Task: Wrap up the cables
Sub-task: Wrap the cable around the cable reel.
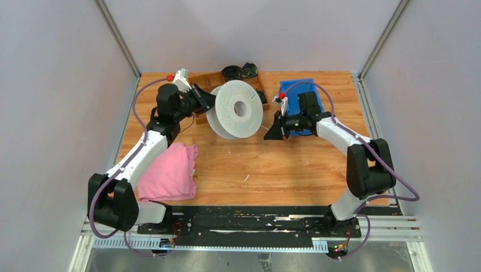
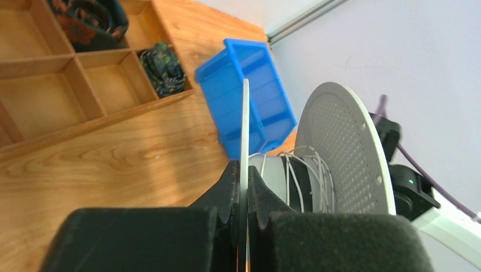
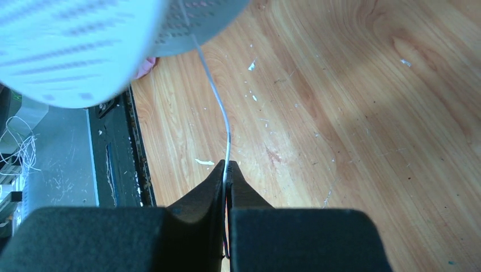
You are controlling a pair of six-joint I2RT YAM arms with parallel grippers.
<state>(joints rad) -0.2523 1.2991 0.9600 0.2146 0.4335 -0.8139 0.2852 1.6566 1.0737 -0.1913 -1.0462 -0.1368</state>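
Observation:
A white spool (image 1: pixel 235 107) with perforated flanges is held up on edge over the middle of the wooden table. My left gripper (image 1: pixel 210 101) is shut on the thin edge of the spool's near flange (image 2: pixel 245 124), which runs up between the fingertips of this gripper (image 2: pixel 244 170). Thin white-grey cable (image 2: pixel 306 175) is wound loosely round the spool's hub, in front of the far flange (image 2: pixel 346 153). To the right of the spool, my right gripper (image 1: pixel 266 133) is shut on the free strand of cable (image 3: pixel 218 102). The strand runs from the spool (image 3: pixel 68 45) down into the pinched tips of this gripper (image 3: pixel 227 166).
A divided wooden tray (image 1: pixel 210 79) with dark coiled bundles (image 1: pixel 238 71) lies behind the spool. A blue bin (image 1: pixel 300 90) sits behind the right arm. A pink cloth (image 1: pixel 170 173) lies by the left arm. In the left wrist view the tray (image 2: pixel 57 107) and bin (image 2: pixel 249 96) show.

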